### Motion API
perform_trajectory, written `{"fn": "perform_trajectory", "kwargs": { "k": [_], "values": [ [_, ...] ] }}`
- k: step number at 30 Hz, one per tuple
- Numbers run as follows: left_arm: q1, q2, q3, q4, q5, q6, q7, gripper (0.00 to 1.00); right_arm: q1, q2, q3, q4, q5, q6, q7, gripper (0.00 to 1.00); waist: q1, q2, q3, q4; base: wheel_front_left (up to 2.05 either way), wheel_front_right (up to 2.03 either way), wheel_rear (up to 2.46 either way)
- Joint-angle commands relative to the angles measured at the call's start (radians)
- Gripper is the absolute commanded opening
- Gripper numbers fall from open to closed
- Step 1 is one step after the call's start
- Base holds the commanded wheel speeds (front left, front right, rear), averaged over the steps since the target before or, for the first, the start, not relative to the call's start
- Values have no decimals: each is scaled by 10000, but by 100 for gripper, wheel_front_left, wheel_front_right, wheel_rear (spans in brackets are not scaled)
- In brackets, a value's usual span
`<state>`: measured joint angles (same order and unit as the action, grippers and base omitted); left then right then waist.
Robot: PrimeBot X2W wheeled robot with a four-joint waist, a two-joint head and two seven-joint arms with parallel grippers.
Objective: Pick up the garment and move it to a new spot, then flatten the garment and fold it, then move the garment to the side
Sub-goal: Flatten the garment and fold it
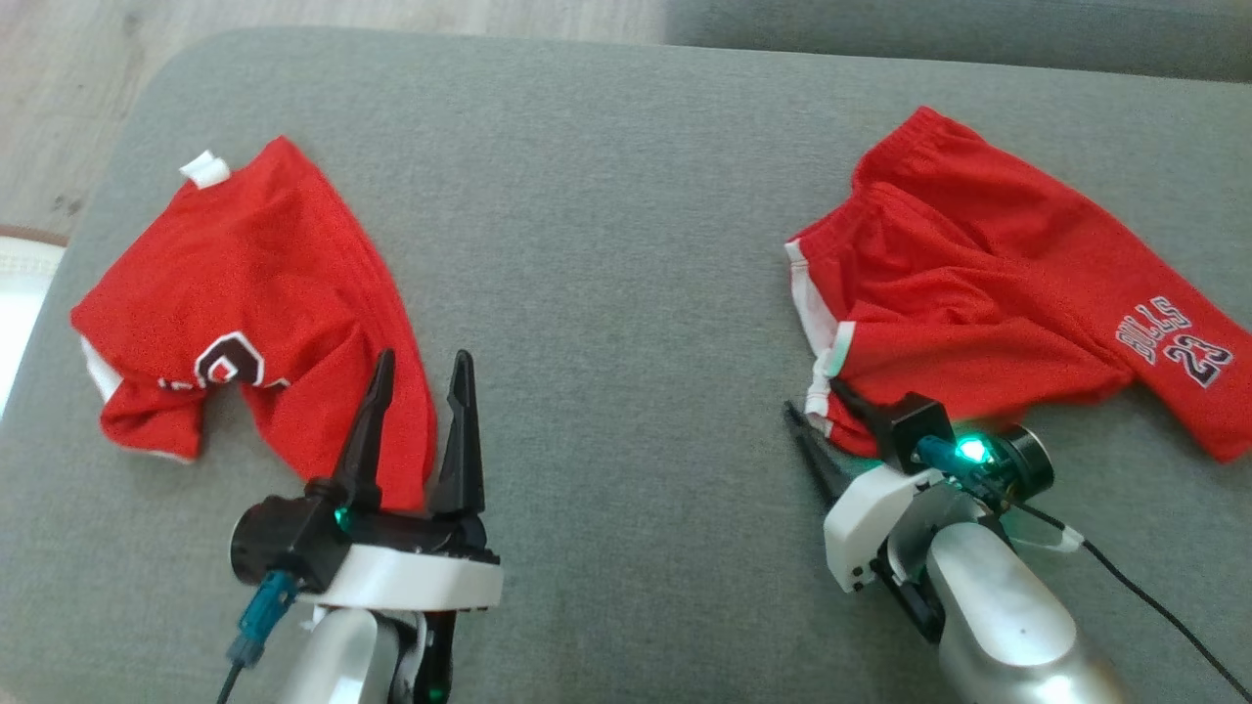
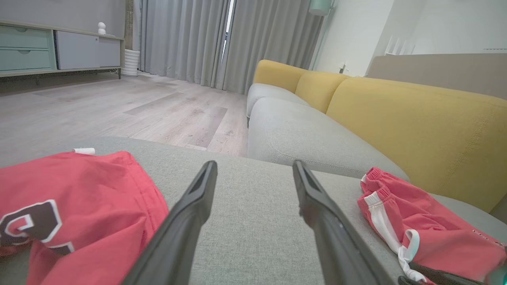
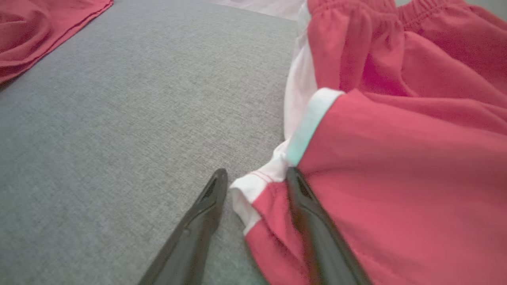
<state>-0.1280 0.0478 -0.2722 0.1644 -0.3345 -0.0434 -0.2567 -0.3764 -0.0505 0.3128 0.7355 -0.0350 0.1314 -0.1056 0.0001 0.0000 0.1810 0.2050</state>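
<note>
Though spread apart, straddles shorts' white hem [image 3: 253, 185] with right tool [image 3: 255, 173]; holds left tool [image 1: 423, 356], also apart, by jersey [image 1: 245, 284].

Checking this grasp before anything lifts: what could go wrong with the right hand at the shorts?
1. The right hand straddles only the white hem corner of the shorts; so thin a pinch may slip.
2. The open left hand hangs at the edge of the shirt and might snag it.
</note>
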Motion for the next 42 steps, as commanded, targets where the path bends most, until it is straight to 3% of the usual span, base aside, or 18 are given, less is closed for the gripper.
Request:
{"fn": "perform_trajectory", "kwargs": {
  "k": [1,11,20,25,31,32,33,37,42],
  "values": [
    [-399,24,337,-257,36,35,-51,100,-97,3,221,-57,40,-7,-10,0,-1,0,-17,-68,0,0,0],
    [-238,24,758,-327,218,10,-51,100,341,3,-213,-793,414,-7,-631,0,-1,0,-336,-1352,0,0,0],
    [-288,24,1065,-489,342,-82,-51,100,2092,-476,-2257,-3023,-298,-7,-185,0,-1,0,-479,-2745,0,0,0],
    [-441,24,986,-495,330,-99,-51,100,2793,-947,-3319,-4146,-567,-7,342,0,-1,0,-383,-3021,0,0,0],
    [-470,24,939,-441,302,-129,-51,100,3145,-831,-4720,-4748,-1183,-7,865,0,-1,0,-326,-3016,0,0,0],
    [-465,24,938,-430,304,-136,-51,100,3168,-760,-4960,-4844,-1385,-7,867,44,-1,0,-324,-2998,0,0,0],
    [-457,24,933,-420,305,-143,-51,100,3162,-629,-5241,-4946,-1498,-7,817,100,-1,0,-327,-2976,0,0,0],
    [-414,24,940,-355,334,-172,-51,100,3055,-166,-5674,-5460,-1429,-7,80,100,-1,0,-396,-2881,0,0,0],
    [-359,24,945,-297,358,-195,-51,100,2994,-12,-5153,-6175,-919,-7,-987,100,-1,0,-566,-2771,0,0,0]
  ]
}}
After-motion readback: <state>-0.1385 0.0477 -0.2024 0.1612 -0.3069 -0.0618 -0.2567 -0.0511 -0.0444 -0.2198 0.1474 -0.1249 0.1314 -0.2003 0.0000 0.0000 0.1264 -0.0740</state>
